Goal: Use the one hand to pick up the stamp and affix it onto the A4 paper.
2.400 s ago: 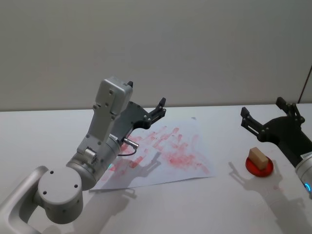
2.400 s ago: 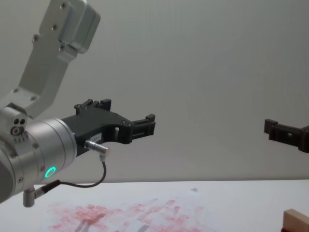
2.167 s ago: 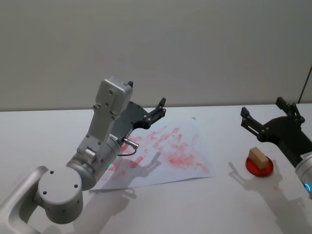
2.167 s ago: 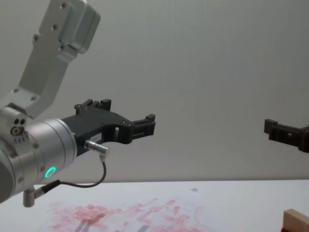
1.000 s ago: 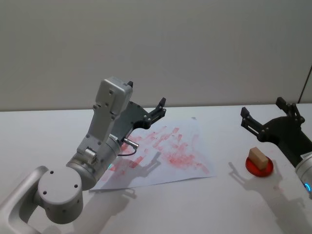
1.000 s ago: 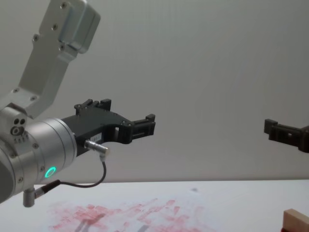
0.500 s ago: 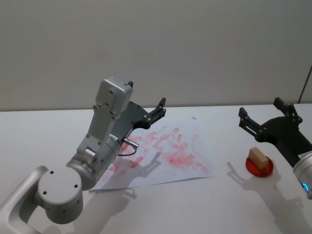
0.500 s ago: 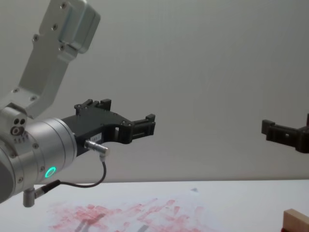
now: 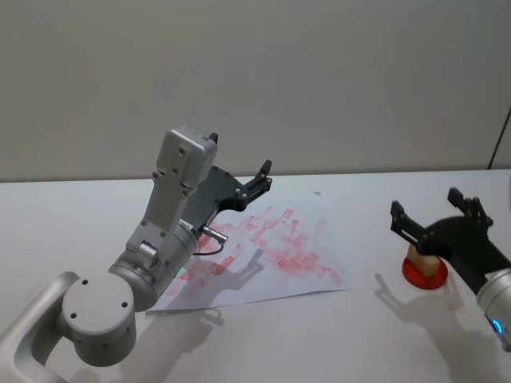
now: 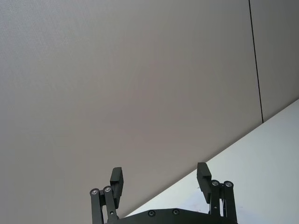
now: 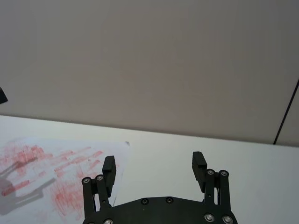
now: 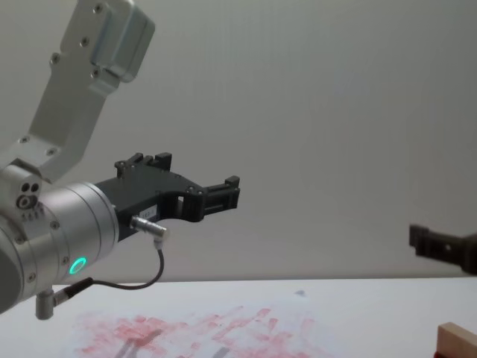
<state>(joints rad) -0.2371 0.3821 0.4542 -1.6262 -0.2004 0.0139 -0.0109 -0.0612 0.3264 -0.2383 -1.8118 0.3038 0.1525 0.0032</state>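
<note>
On the right side of the white bench, one stamp sits on one round red pad. It is a small block of light tan wood, standing on the pad and well apart from the paper. The single sheet lies flat near the middle of the bench, to the left of the pad, and is covered with many smeared red-pink rectangular marks.

Two arms are in view, each with one black end effector that has two fingers. The right end effector hangs over the pad. In the head view its dark body overlaps the upper part of the stamp, and its two fingers point away toward the wall. They are spread wide and grip nothing. The right wrist view shows bare bench and the far corner of the paper between them. In the chest view, one of these fingers comes in at the right edge, higher than the top of the stamp, with a clear gap between the two.

The left end effector is held up above the left half of the paper, well apart from the stamp, on a grey arm that rises from the lower left. Its fingers are also spread wide and hold nothing. The left wrist view shows the plain wall and a strip of bench between them.
</note>
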